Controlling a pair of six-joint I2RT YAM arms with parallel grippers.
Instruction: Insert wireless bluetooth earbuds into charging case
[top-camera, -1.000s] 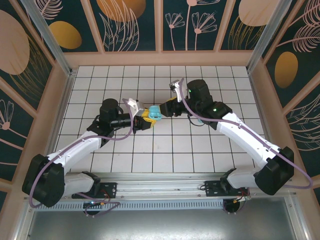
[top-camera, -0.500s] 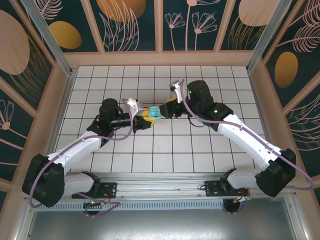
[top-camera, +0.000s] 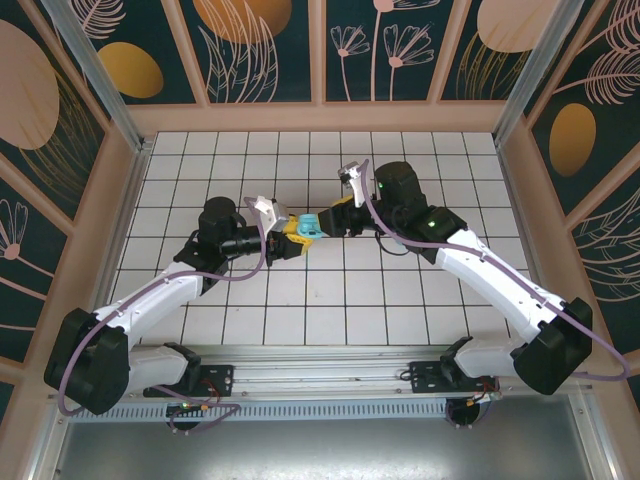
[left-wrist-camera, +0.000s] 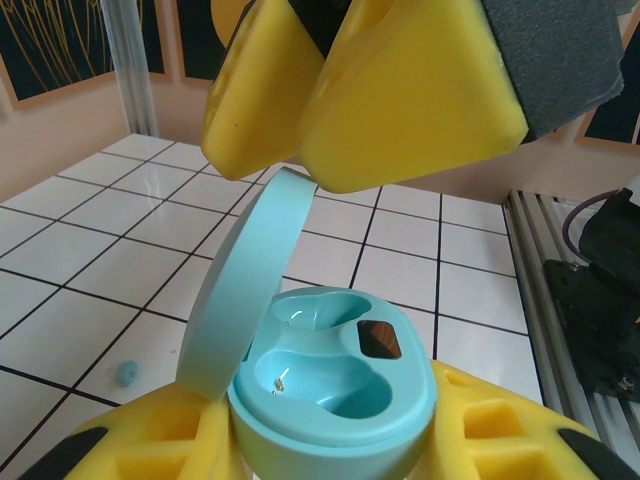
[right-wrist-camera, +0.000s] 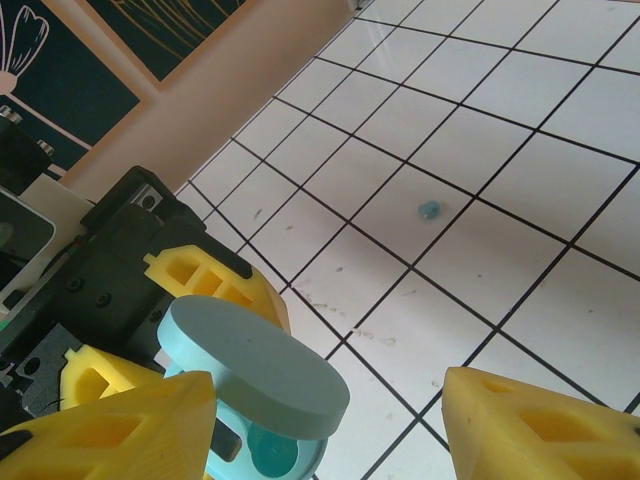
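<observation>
While L jaws tight on open case (left-wrist-camera: 335, 400), R jaws apart above it, earbud (right-wrist-camera: 430, 209) on tile (right-wrist-camera: 415, 228), clear of both.

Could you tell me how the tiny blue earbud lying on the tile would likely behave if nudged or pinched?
The earbud looks rounded, so a nudge would probably roll it across the glossy tiles. Being so small and smooth-looking, it may slip from a pinch.
</observation>
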